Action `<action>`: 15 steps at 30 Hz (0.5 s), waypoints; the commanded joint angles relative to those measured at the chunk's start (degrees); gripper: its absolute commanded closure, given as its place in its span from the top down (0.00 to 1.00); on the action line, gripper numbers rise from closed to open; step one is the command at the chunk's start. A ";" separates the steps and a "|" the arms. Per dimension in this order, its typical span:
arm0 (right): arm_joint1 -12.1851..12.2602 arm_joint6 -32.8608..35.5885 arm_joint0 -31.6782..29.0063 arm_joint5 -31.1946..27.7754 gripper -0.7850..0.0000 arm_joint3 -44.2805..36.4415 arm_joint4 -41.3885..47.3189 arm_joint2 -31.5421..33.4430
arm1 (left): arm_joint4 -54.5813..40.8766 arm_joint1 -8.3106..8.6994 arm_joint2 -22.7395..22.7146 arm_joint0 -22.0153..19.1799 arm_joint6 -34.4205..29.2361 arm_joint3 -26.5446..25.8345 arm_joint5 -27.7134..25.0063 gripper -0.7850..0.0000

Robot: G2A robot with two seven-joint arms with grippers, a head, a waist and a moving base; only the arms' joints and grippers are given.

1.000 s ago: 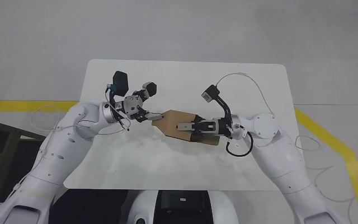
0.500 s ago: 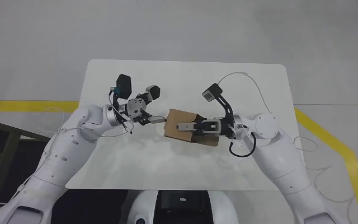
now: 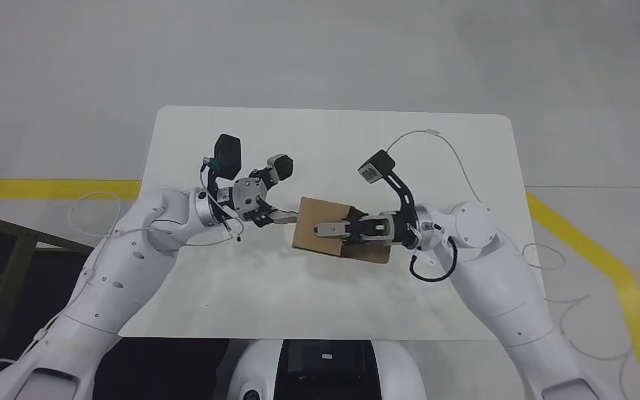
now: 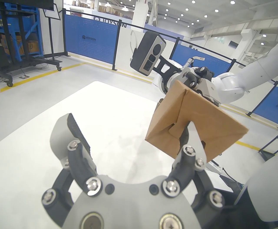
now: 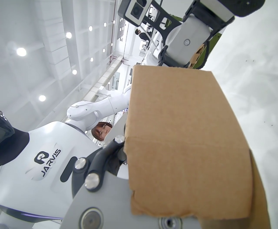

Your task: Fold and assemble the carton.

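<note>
Left gripper [image 3: 282,190], left of centre, jaws spread wide; right gripper [image 3: 328,228] at centre, clamped on the carton [image 3: 318,209]; both elbows bent outward.

A large industrial hall: blue partition panels [image 4: 95,45], yellow floor lines [image 3: 60,188], rows of ceiling lights [image 4: 216,10], a blue rack [image 4: 19,26], a white table [image 3: 460,150].

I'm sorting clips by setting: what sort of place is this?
Probably a factory or workshop hall: blue partition panels, yellow floor lines, and a high ceiling with rows of lights.
</note>
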 commanded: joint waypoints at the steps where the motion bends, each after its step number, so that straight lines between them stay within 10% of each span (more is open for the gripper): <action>1: -0.03 0.12 0.07 -0.04 0.00 0.03 0.06 -0.12 | 0.12 -0.02 0.21 -0.11 0.00 -0.09 0.00 1.00; 15: -0.15 0.50 0.37 0.01 0.00 0.53 0.33 -0.42 | 0.98 0.03 0.91 -0.75 1.15 -0.15 0.00 1.00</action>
